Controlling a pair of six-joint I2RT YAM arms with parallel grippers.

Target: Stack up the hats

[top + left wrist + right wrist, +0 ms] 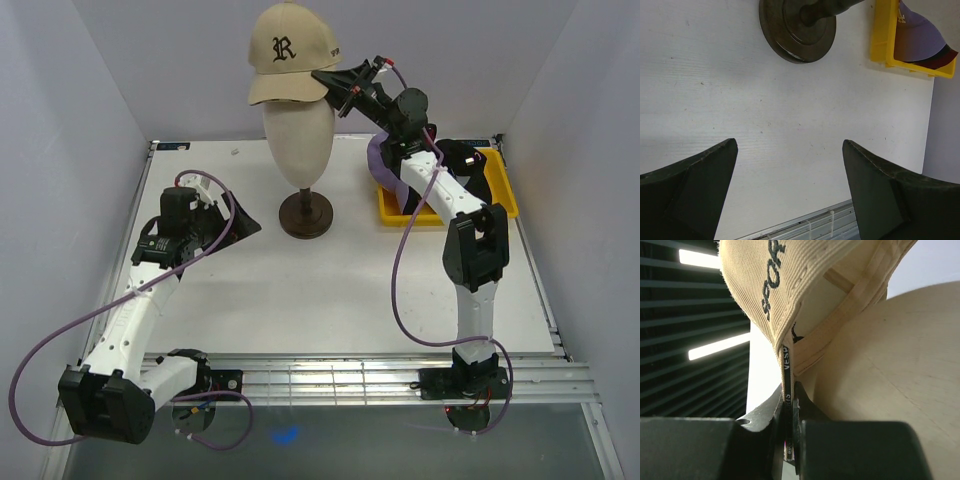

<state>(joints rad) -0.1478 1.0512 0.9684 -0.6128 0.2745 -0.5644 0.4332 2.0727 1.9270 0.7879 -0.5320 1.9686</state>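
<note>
- One tan cap (288,60) with a black letter R on its front sits on top of the head (298,140), brim pointing toward the arms. In the right wrist view the tan cap (760,295) shows dark lettering on its side, and its lower edge lies against the head (890,355).
- The right pincer (335,85) is raised to the cap's side and clamped narrow on its lower edge. Up close, the right pincer (790,405) has a thin dark lettered strip at the cap's rim pinched between its jaws.
- The head is beige and egg-shaped, on a thin post rising from a dark round stand (306,215) near the back middle of the bench (330,290).
- A lavender cap (380,160) lies in a yellow bin (500,190) at the back right, partly behind the right arm. The left wrist view shows the lavender cap (917,37) inside the bin (880,35), with a dark red edge beneath it.
- The left pincer (240,225) hangs over bare bench left of the stand, jaws wide apart and holding nothing. Its own camera shows the left pincer (790,145) framing white bench, with the stand (797,30) beyond.
</note>
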